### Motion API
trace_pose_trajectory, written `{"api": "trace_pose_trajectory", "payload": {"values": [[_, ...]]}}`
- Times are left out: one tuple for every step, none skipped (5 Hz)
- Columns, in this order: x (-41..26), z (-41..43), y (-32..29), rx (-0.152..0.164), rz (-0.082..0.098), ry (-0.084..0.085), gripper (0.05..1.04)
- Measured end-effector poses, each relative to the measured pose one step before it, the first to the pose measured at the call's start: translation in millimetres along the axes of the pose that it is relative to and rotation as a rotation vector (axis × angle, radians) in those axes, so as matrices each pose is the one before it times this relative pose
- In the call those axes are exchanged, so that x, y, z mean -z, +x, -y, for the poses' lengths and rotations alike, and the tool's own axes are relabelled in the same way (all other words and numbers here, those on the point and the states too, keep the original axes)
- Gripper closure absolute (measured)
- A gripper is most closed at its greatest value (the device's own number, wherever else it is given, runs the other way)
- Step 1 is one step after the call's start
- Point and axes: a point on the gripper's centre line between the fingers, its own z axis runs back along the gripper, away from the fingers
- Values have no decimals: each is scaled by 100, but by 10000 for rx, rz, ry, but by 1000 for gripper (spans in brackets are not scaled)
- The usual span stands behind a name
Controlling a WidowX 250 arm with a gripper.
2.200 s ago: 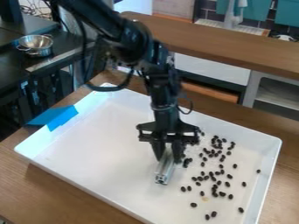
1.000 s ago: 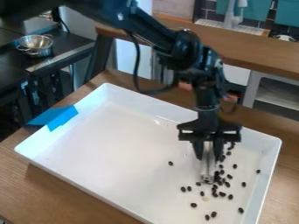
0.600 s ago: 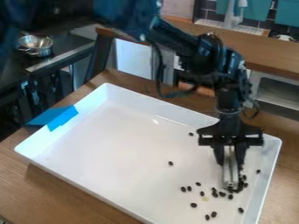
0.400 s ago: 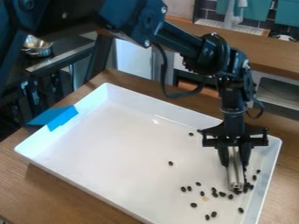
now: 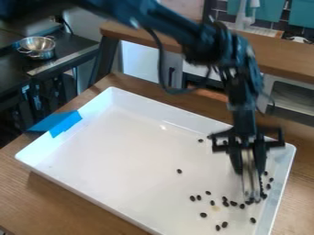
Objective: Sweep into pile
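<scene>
Camera view: the gripper (image 5: 248,170) holds a metal bar (image 5: 249,186) over the tray's (image 5: 153,112) right part, among black beans (image 5: 233,203).
The fingers (image 5: 235,161) are clenched on the bar, one to each side of it; it points down toward the tray floor, close to the right wall, though blur hides whether its tip touches. A few beans sit in a loose line just beside the bar, between it and that wall, and some lie at its lower end. Most of the others are scattered toward the near right corner, left of and below the tip; one lies alone nearer the middle, another near the far wall. Blue tape (image 5: 57,123) runs over the tray's left wall onto the wooden bench (image 5: 43,195).
</scene>
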Motion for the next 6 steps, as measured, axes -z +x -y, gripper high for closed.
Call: {"api": "trace_pose_trajectory", "payload": {"values": [[-4698, -1939, 891, -265, 220, -826, 707], [-3217, -1137, -750, 6, 183, -135, 707], [-694, -2212, -1879, -615, 86, 834, 707], [2102, -2846, -1724, -1065, -317, 857, 707], [2058, -1555, -926, -878, 0, 296, 707], [1918, -879, -874, -401, 175, 141, 707]]}}
